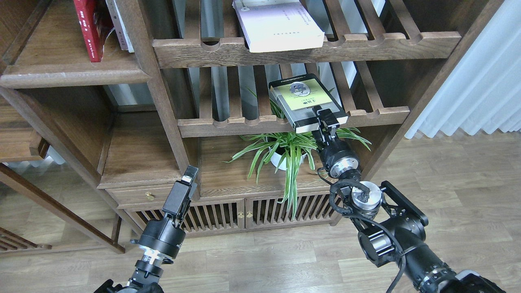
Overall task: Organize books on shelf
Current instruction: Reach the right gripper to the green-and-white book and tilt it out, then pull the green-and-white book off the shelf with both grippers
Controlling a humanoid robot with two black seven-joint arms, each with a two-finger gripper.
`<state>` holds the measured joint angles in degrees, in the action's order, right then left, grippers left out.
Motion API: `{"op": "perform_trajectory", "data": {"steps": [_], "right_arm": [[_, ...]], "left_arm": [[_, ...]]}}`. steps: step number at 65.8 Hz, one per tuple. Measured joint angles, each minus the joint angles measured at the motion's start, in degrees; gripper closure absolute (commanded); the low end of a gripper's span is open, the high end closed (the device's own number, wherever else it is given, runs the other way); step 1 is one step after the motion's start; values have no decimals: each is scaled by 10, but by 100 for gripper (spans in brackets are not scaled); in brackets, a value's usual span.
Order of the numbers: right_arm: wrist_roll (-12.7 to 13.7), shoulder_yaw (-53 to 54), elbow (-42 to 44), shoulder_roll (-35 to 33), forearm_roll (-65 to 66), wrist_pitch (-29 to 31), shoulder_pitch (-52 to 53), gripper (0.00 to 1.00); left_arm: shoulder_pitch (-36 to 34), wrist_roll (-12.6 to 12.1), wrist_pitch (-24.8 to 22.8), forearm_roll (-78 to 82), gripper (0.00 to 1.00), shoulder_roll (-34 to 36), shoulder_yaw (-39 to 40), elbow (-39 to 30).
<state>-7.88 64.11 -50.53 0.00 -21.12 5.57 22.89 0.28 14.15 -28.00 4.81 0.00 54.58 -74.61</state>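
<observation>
Clearly, the head view, the only 1 on offer, shows the pick-up step of the black book. It lies flat on the lower slatted rack, near the centre of the frame toward 1 o'clock, its near end jutting past the notched front rail. The right gripper reaches up from 5 o'clock and meets that jutting end; 1 finger lies on the cover, the other seems to sit under the page edge, so it looks clamped on the black book, though the lower finger is partly hidden.

At 12 o'clock the white-lilac book lies flat on the upper slatted rack, also overhanging its rail. At 10 o'clock the red book stands upright on the solid shelf, with a pale volume just beside it. A potted spider plant sits directly below the gripped book.

The left gripper hangs at 7 o'clock, well apart from every book and holding nothing; seen edge-on, I cannot tell whether its fingers are parted.

Judging from this, 2 books are not yet on the shelf. The next move calls for drawing the black book straight out over the rail, keeping it above the plant leaves, then carrying it across toward 10 o'clock and turning it upright beside the red book.
</observation>
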Motion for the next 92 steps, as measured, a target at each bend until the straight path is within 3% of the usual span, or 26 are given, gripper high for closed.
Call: {"op": "perform_trajectory", "data": {"steps": [2, 31, 48, 60, 75, 91, 92], "right_arm": [[0, 0, 0, 0, 0, 1, 0, 95], [1, 1, -7, 0, -8, 68, -21, 96], [8, 2, -97, -17, -60, 133, -88, 96], [8, 0, -165, -57, -88, 169, -139, 96], [33, -7, -224, -68, -94, 218, -189, 96], [56, -26, -262, -68, -94, 224, -213, 95], [57, -33, -265, -68, -94, 224, -215, 95]], "left_arm": [[0, 0, 0, 0, 0, 0, 0, 0], [-5, 0, 0, -8, 0, 0, 2, 4], [-39, -6, 0, -31, 0, 0, -11, 11], [-55, -63, 0, -66, 0, 0, -37, 11], [-68, -161, 0, -125, 0, 0, -42, 11], [-77, -258, 0, -166, 0, 6, -37, 9], [-77, -273, 0, -173, 0, 8, -36, 7]]}}
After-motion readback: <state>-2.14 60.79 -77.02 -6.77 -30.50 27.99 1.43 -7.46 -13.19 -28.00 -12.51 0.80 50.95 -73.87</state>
